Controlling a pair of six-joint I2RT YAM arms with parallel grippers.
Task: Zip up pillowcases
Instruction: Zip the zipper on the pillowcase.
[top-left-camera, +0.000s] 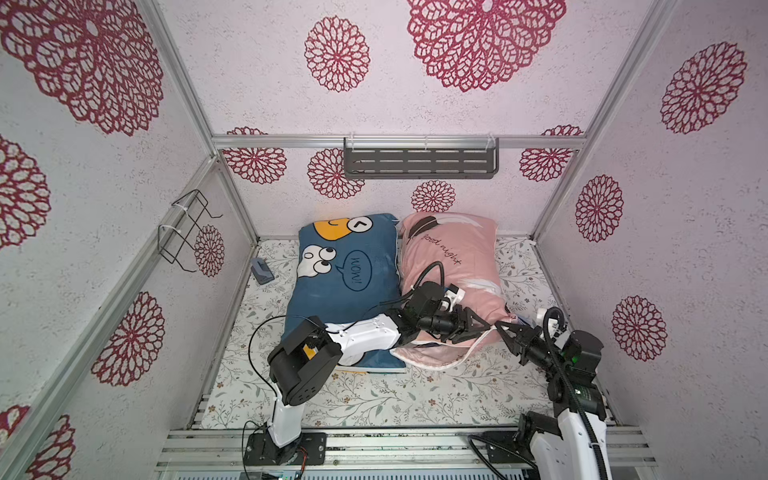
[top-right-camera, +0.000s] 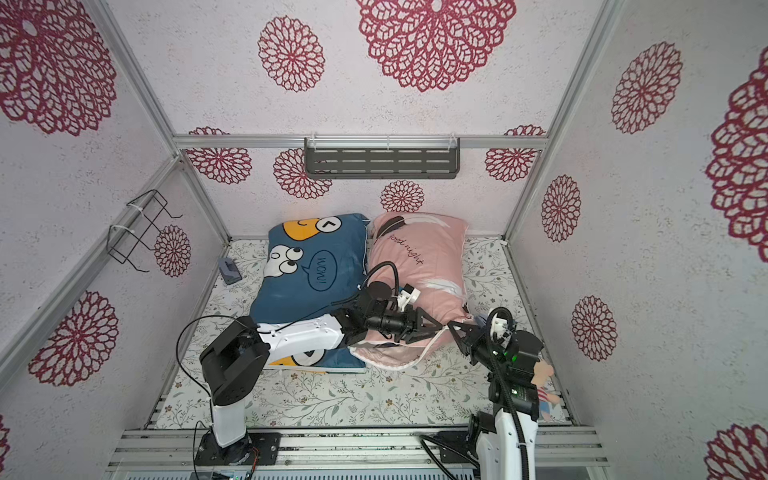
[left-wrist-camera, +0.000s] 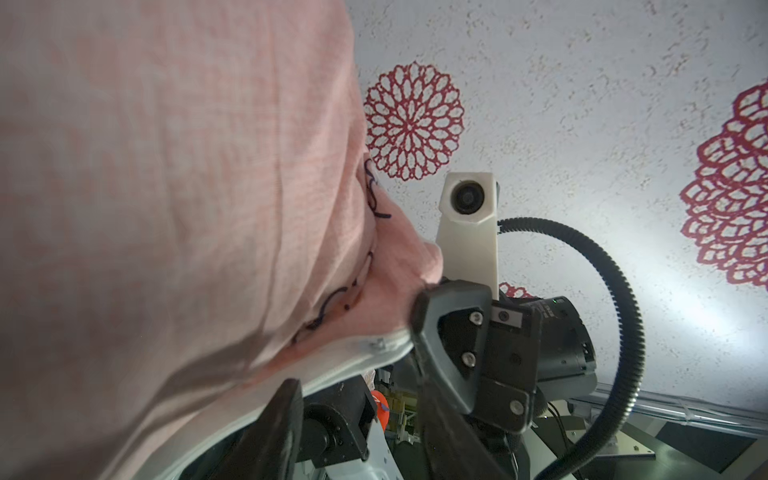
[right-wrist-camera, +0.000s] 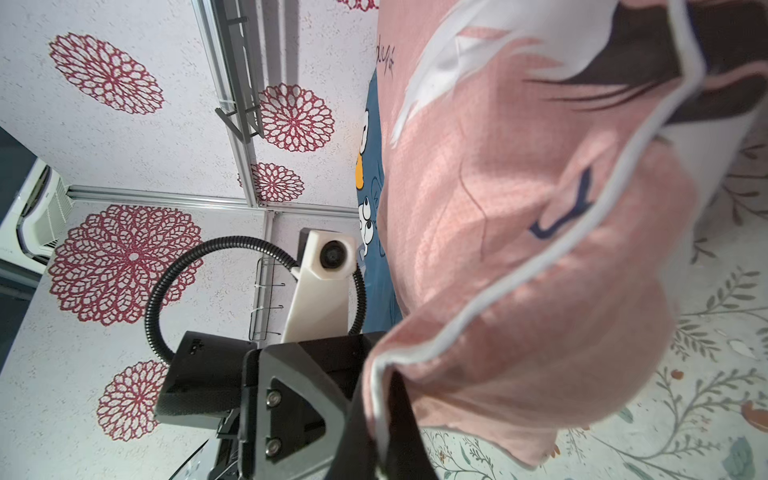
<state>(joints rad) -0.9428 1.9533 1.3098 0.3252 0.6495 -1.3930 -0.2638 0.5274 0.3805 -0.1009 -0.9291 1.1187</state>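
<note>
You have both pillowcases lying side by side on the floral tabletop (top-left-camera: 415, 395), long edges touching and far ends against the back wall. The blue pillowcase (top-left-camera: 357, 307) is on the left, and the pink pillowcase (top-left-camera: 453, 249) on the right shows its "good night" script. Both hands meet at the pink one's near edge, close to its near right corner. Your right hand (top-left-camera: 502, 329) is clenched on that corner. In the right wrist view the white piping (right-wrist-camera: 519, 286) runs down into the closed fingers, and the corner hangs lifted above the tabletop. Your left arm reaches across the near end of the blue pillowcase, and your left hand (top-left-camera: 482, 329) sits just beside the right one on the same edge. Its fingers (left-wrist-camera: 282, 424) stand apart in the left wrist view, with the white-edged hem passing between them and background showing through the gap, so it is not clamped on the fabric. The fingertips of the two hands are nearly touching in both top views. A small grey-blue object (top-left-camera: 261, 270), too small to name, lies on the tabletop by the left wall, well apart from the pillowcases.
</note>
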